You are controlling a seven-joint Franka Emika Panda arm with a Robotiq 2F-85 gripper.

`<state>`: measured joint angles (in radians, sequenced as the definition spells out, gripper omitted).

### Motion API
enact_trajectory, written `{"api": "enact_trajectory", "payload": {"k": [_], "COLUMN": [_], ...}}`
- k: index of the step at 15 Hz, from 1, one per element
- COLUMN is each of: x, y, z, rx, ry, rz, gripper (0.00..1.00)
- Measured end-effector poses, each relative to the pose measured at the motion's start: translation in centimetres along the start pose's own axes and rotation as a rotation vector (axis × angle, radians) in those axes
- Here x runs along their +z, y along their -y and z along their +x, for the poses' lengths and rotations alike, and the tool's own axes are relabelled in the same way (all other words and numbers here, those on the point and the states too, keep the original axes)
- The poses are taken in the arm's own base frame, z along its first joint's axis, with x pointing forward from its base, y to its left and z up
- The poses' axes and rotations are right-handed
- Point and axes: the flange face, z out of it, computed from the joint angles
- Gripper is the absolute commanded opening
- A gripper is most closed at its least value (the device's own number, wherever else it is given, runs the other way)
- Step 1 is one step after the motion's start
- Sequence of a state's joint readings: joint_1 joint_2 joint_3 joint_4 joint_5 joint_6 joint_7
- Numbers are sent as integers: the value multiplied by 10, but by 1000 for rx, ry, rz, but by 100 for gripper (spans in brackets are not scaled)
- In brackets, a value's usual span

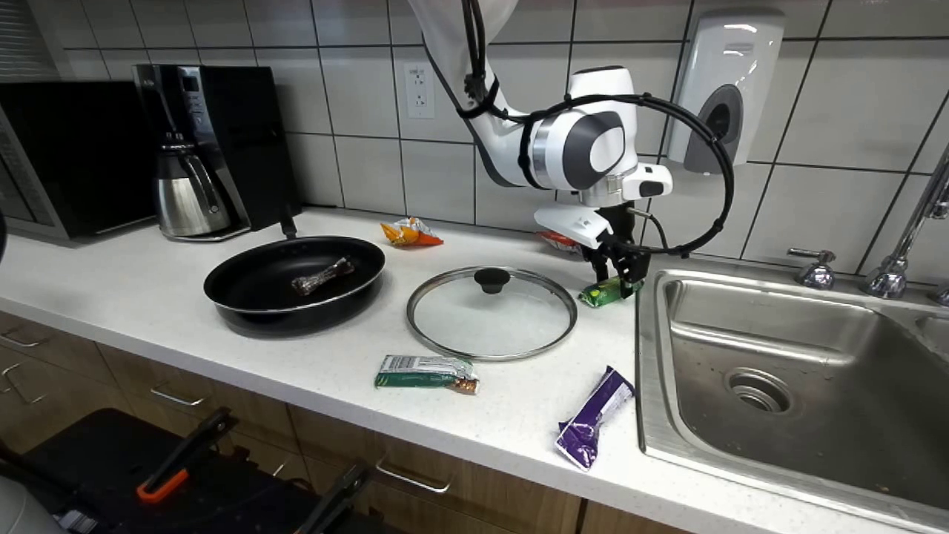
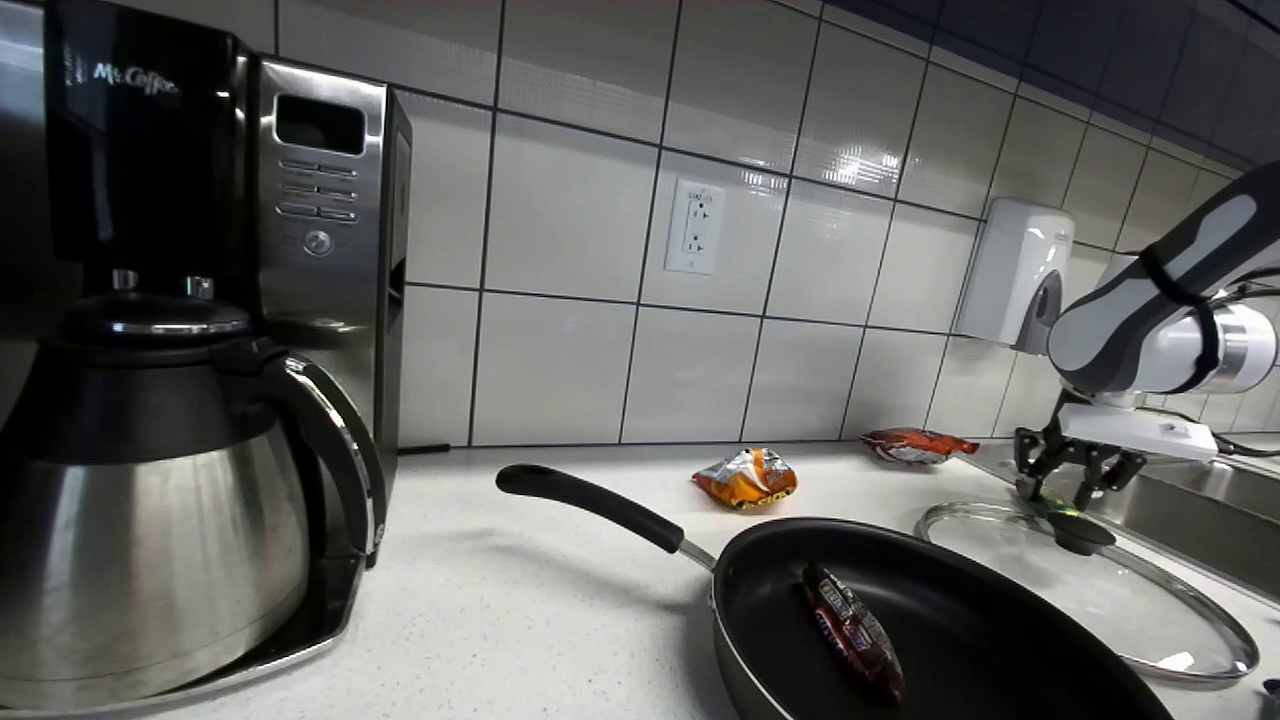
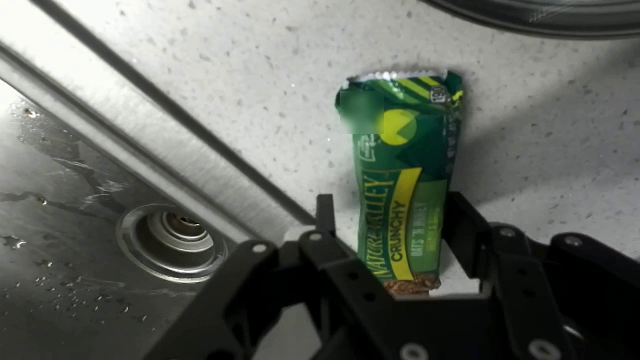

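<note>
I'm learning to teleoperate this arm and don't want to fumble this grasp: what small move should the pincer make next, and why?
Probably ease the pincer shut on the Nature Valley Crunchy bar. In the wrist view, the fingers straddle the bar, which lies on the countertop, but a gap shows between one finger and the bar's side, so it does not look firmly gripped.

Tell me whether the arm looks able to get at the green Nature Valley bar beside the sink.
Most likely yes: the open gripper has one finger on each side of the green bar, and nothing visible lies on top of it.
</note>
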<state>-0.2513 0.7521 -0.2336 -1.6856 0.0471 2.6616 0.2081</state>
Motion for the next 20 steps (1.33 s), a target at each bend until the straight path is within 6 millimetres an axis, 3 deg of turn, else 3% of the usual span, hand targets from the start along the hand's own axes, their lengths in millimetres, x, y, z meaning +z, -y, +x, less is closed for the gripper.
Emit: {"api": "enact_trajectory", "payload": {"k": [3, 11, 14, 20], "x": [-2, -7, -27, -93], "y": [0, -9, -9, -11], "z": [3, 8, 13, 3], "rx": [1, 12, -16, -78], "ry": [-6, -17, -37, -50], "rz": [1, 2, 13, 59], "gripper": [7, 8, 8, 8]}}
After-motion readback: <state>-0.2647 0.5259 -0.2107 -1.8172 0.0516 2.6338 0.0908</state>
